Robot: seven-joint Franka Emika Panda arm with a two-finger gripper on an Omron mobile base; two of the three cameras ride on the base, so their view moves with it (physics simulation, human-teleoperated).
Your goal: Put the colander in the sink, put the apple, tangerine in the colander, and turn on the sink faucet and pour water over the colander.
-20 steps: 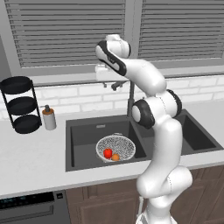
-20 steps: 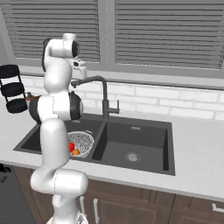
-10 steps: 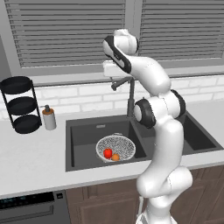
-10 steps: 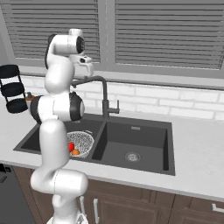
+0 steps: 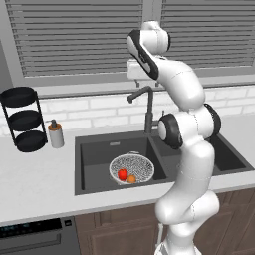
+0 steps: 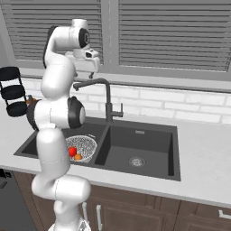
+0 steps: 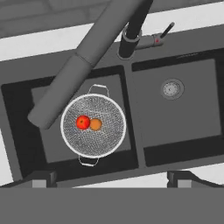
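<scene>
Two fruits lay side by side in the colander (image 7: 93, 151): the red apple (image 7: 83, 122) and the orange tangerine (image 7: 96, 124), touching or nearly so, near the middle of the mesh bowl. The colander sat on the floor of the left basin of the dark double sink (image 5: 94, 149), its two small wire handles pointing toward the front and back walls. In the left base view the apple (image 5: 122, 174) and tangerine (image 5: 131, 179) sat toward the front of the colander (image 5: 139, 163). The right basin held nothing but its round metal drain (image 7: 172, 88). The sink faucet (image 6: 106, 97) rose from the back edge between the basins, its spout angled out over the left basin and ending beside the colander's rim as seen from above. The hand (image 6: 86, 67) hung high above the faucet with its fingers spread wide, gripping nothing. A white pump bottle (image 5: 56, 134) and a black three-tier rack (image 5: 23, 118) stood on the table left of the sink.
</scene>
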